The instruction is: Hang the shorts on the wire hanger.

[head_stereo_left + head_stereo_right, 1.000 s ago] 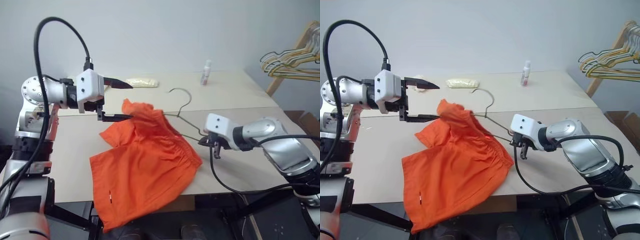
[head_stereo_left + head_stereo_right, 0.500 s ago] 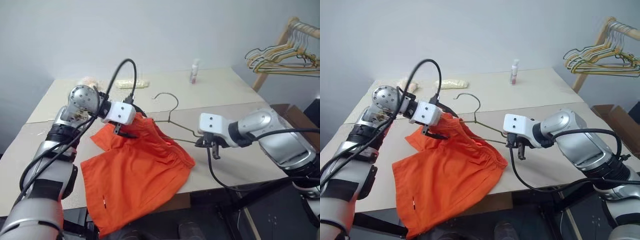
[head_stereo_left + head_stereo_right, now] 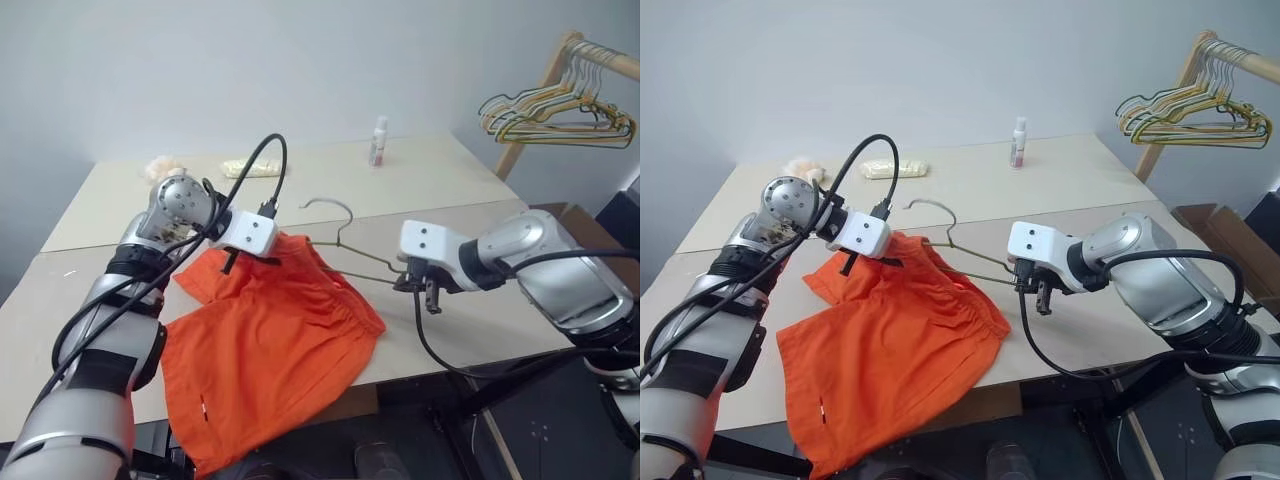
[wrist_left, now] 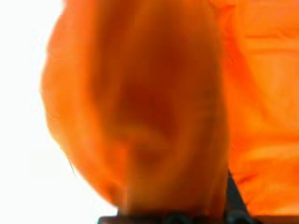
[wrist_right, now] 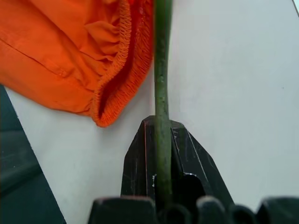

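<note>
On the robot's left, the left end effector (image 3: 876,262) is pressing into the raised upper edge of the shorts (image 3: 890,345), and its wrist view is showing a thick fold of orange cloth bunched right at the fingers. The fingers themselves are partly buried in the fabric, so it looks to be pinching that fold, with the jaws standing nearly shut.

The shorts are lying spread on the pale desk (image 3: 1080,180), soft and creased, with the lower hem drooping over the near edge and the gathered, ribbed waistband (image 5: 122,60) facing the right arm.

The wire hanger (image 3: 958,255) is running with its long axis across the desk from one arm toward the other. Its small hook is sitting just behind the left end effector, and its thin, stiff olive wire is passing under the bunched cloth.

On the right, the right end effector (image 3: 1032,288) is clamping tight on the far corner of that wire, the rod lying straight between its black fingers (image 5: 140,163), just beside the waistband. The left arm is the nearer one to the cloth, so pulling fabric along the wire probably falls to it.

Farther right, a bunch of hangers (image 3: 1195,105) is hanging from a wooden rack.
</note>
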